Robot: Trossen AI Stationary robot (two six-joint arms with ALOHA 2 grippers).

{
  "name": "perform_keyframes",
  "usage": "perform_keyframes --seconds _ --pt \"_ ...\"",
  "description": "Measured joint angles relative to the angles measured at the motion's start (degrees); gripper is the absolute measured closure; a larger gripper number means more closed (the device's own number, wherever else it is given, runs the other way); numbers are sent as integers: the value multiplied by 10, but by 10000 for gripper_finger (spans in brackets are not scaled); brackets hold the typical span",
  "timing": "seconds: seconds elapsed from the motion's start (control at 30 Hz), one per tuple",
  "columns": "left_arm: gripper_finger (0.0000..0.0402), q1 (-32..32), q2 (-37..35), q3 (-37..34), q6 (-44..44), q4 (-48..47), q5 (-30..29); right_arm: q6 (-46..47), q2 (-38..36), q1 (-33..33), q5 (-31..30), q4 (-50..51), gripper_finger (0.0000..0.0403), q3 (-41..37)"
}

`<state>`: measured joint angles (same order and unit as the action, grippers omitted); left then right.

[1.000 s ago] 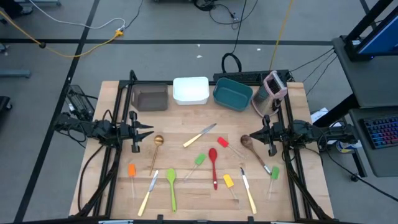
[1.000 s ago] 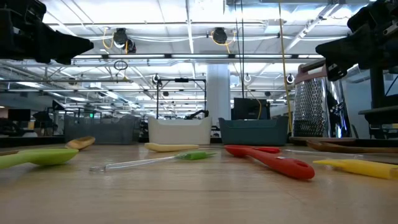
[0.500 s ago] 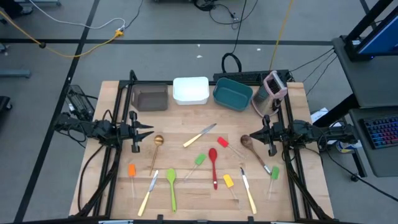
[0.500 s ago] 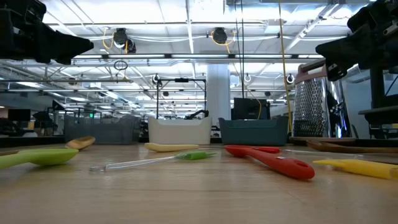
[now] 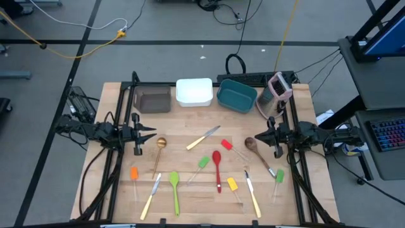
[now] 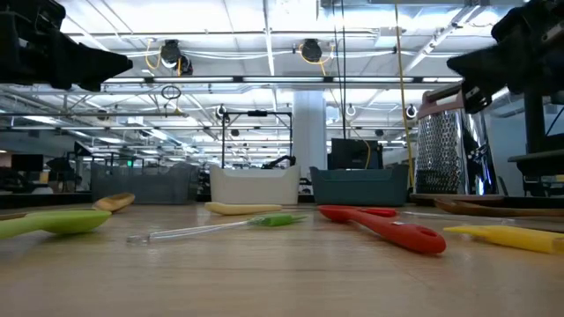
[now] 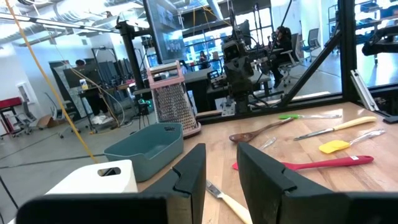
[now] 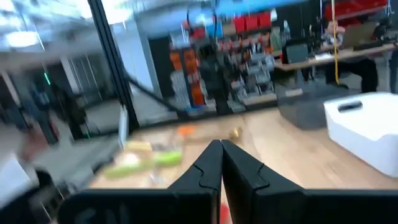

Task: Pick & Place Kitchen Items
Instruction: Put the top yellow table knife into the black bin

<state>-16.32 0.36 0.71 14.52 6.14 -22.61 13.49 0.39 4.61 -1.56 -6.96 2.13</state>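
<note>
1. The left end effector [image 5: 147, 133] hovered above the left side of the pale wooden surface [image 5: 190, 120], close to the gold spoon with the round bowl [image 5: 159, 147]. Its fingers [image 7: 188, 174] stood partly apart with nothing between them.
2. The right end effector [image 5: 263, 135] hung over the right side, just beside the dark wooden spoon [image 5: 256, 149]. Its fingers [image 8: 208, 165] were pressed together and empty.
3. Every utensil lay loose across the middle and front of the surface: the red long-handled spoon [image 5: 217, 166], the lime-green spoon [image 5: 174, 188], three cream-handled knives [image 5: 204, 137] [image 5: 150, 196], and the clear-handled spatulas with orange [image 5: 134, 173], green [image 5: 202, 163] and yellow heads [image 5: 232, 184].
4. The brown rectangular tub [image 5: 154, 100], white tub [image 5: 194, 92] and teal tub [image 5: 236, 95] stood in a row along the back edge, beside the pink-and-grey grater [image 5: 276, 92]. Judged from that layout, the tubs were the drop-off places, kept clear of the picking zone.
5. Both arms faced inward at mirrored heights, likely a ready pose before any pick.
6. Against the earlier frames, nothing on the surface had shifted; only the right arm had edged slightly.
</note>
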Motion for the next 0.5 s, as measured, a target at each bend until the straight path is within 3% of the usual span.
perform_keyframes --seconds 0.2,0.37,0.5 --pt "305 0 0 0 -56 1 0 14 0 0 0 -81 399 0" --pt "305 0 0 0 -86 2 -1 -126 0 0 -3 -89 399 0" --pt "305 0 0 0 -102 0 -1 -217 0 0 -51 -89 399 0"
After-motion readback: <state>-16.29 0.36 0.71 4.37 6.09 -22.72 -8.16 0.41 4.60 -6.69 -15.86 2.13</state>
